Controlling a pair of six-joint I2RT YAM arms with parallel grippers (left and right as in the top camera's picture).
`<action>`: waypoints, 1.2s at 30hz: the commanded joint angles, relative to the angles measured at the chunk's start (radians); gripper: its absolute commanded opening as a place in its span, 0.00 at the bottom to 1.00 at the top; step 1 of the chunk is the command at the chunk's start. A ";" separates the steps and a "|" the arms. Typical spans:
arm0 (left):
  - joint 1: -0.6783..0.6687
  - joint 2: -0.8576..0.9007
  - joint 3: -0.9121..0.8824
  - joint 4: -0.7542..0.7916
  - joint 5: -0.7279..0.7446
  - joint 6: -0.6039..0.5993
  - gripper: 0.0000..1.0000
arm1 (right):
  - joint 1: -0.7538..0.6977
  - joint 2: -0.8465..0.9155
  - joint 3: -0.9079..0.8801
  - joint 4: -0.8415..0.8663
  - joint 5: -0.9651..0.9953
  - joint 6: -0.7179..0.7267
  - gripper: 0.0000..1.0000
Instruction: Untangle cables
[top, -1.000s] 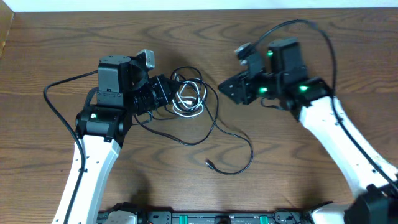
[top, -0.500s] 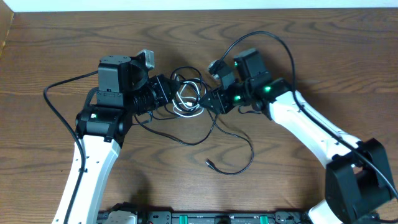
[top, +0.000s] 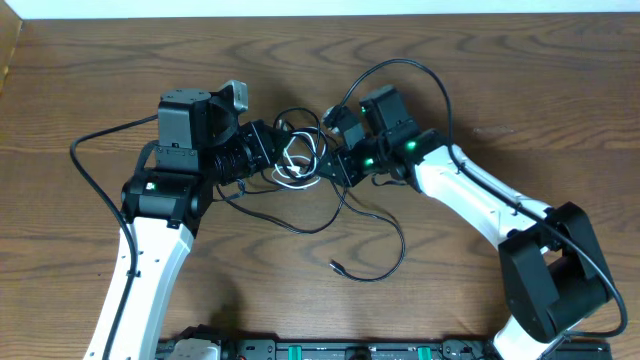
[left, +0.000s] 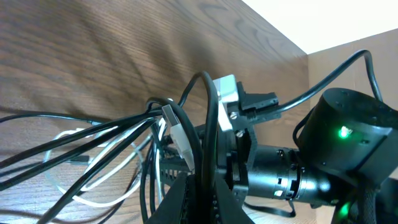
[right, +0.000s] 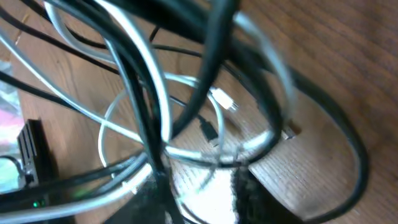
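The cables lie in a tangle between the arms: a short white cable (top: 300, 165) coiled among thin black cables (top: 345, 205), with one black strand trailing to a small plug (top: 337, 265) near the front. My left gripper (top: 265, 150) is at the tangle's left edge, shut on a black cable (left: 208, 124); a white plug (left: 177, 130) hangs beside it. My right gripper (top: 335, 162) is at the tangle's right edge. In the blurred right wrist view its fingers (right: 205, 196) stand apart, with the white cable (right: 165, 93) and black cables (right: 211, 68) crossing just ahead of them.
The wooden table (top: 500, 80) has a thick black arm wire (top: 95, 140) looping at the left and another (top: 420, 70) arching over the right arm. A black rail (top: 320, 350) runs along the front edge.
My right arm has swung left and down from clear of the tangle to its right edge. My left arm and its held cable have not moved.
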 joint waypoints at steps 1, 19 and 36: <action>0.003 -0.007 0.012 0.004 0.021 -0.021 0.08 | 0.032 0.009 0.013 0.006 0.066 -0.014 0.18; 0.003 -0.006 0.008 -0.124 -0.326 -0.068 0.07 | -0.175 -0.409 0.014 -0.183 0.197 0.050 0.01; 0.003 0.019 0.008 -0.156 -0.334 0.002 0.07 | -0.542 -0.594 0.014 -0.334 0.058 0.030 0.01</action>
